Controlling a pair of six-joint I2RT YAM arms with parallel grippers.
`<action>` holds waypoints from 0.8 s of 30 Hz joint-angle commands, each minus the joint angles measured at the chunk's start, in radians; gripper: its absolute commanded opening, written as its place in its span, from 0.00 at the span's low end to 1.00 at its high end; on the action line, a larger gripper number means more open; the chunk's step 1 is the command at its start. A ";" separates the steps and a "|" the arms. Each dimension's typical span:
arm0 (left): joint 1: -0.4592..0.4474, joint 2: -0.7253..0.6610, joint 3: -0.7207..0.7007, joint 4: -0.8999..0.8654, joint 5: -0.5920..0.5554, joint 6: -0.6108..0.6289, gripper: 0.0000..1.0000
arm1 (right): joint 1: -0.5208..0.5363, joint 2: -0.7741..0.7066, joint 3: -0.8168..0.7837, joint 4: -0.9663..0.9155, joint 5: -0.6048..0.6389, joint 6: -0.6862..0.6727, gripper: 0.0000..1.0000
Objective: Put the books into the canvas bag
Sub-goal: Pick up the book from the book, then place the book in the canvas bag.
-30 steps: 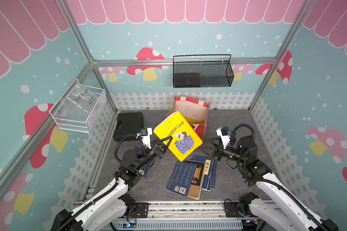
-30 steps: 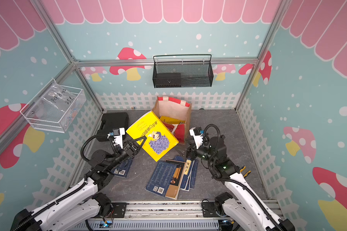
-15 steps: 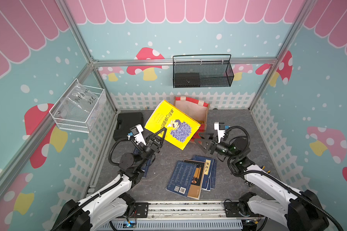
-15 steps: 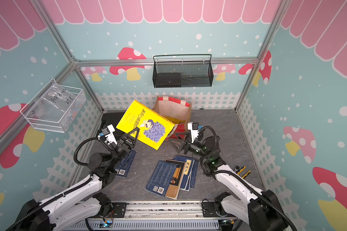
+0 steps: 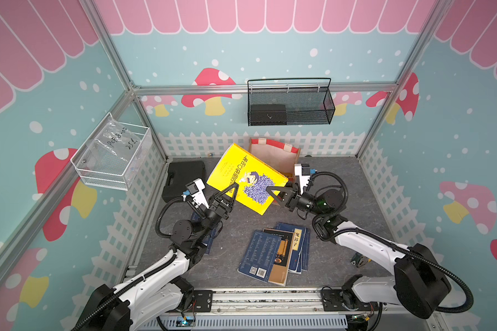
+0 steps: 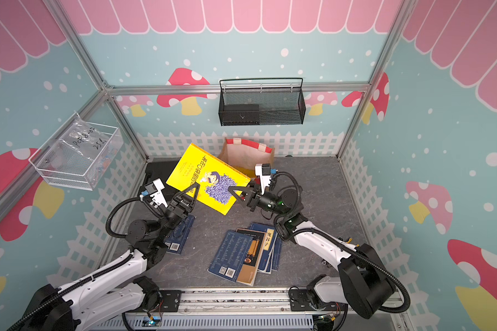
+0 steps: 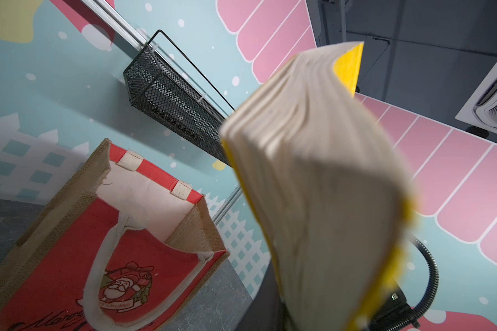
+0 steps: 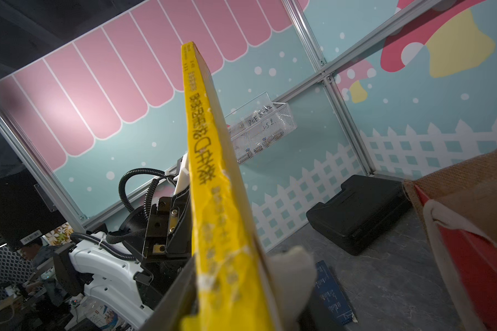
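Left end effector grips yellow book (image 5: 237, 167), right one closing around it

The grey surface (image 5: 238, 229) carries the canvas bag (image 5: 273, 154) standing at its far edge, a black case (image 5: 181, 177) in the far left corner, a fanned pile of books (image 5: 273, 252) near the front middle, and one blue book (image 6: 181, 235) by the left edge.

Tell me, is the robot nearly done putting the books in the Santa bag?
Not nearly. Done: a yellow book shows inside the red and tan canvas bag. In hand: the yellow paperback book is in the air, pinched by the left end effector, with the right end effector closing around it. Left: the dark blue book pile and one blue book by the left arm.
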State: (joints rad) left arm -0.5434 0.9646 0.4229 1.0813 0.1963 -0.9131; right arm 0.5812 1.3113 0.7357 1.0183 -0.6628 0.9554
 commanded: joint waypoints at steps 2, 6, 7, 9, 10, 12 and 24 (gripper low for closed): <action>0.005 -0.054 0.003 0.019 -0.020 0.012 0.00 | 0.006 -0.043 0.061 -0.007 0.007 -0.010 0.00; 0.032 -0.098 0.028 -0.116 0.042 0.057 0.55 | -0.039 -0.070 0.168 -0.241 0.001 -0.066 0.00; 0.050 -0.123 0.031 -0.169 0.054 0.065 0.71 | -0.067 -0.074 0.204 -0.315 -0.001 -0.071 0.00; 0.087 -0.185 0.030 -0.278 0.063 0.085 0.87 | -0.122 -0.078 0.273 -0.449 -0.020 -0.087 0.00; 0.109 -0.224 0.030 -0.345 0.065 0.100 0.92 | -0.152 -0.076 0.318 -0.532 -0.028 -0.104 0.00; 0.141 -0.297 0.039 -0.482 0.066 0.144 0.97 | -0.206 -0.060 0.403 -0.682 -0.051 -0.138 0.00; 0.197 -0.510 0.131 -0.995 0.045 0.413 0.99 | -0.397 0.182 0.817 -1.294 -0.207 -0.404 0.00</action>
State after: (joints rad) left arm -0.3531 0.4686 0.5632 0.1936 0.2501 -0.5587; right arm 0.1886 1.4513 1.4685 -0.1104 -0.8024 0.6701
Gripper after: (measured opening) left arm 0.987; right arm 0.148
